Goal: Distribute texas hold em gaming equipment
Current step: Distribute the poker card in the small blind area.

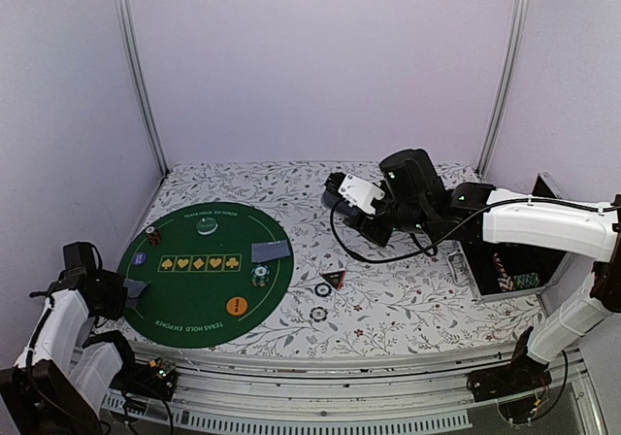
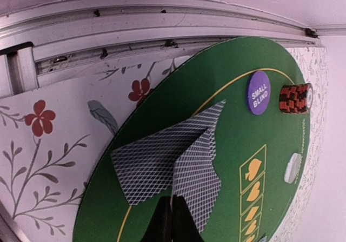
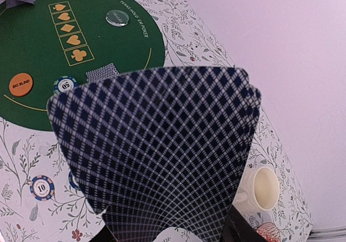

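Note:
At the left rim of the round green mat [image 1: 184, 304], my left gripper [image 1: 124, 295] [image 2: 172, 216] is shut on the corner of two grey-blue-backed playing cards [image 2: 162, 158] that fan out in a V over the mat. My right gripper [image 1: 338, 190] [image 3: 173, 223] hovers above the back of the table, shut on a bowed deck of cards [image 3: 157, 150]. On the mat lie another card [image 1: 271, 250], a green-white chip stack [image 1: 260, 276], a red-black chip stack [image 2: 295, 98], an orange disc button [image 1: 237, 306], a purple disc [image 2: 258, 92] and a clear disc [image 1: 207, 226].
A black-and-red triangular marker [image 1: 334, 280] and two loose chips [image 1: 318, 314] lie on the floral cloth right of the mat. An open case [image 1: 509, 275] holding chips stands at the right. A cream mug [image 3: 262, 189] and a red-patterned dish [image 3: 270, 234] sit below the right gripper.

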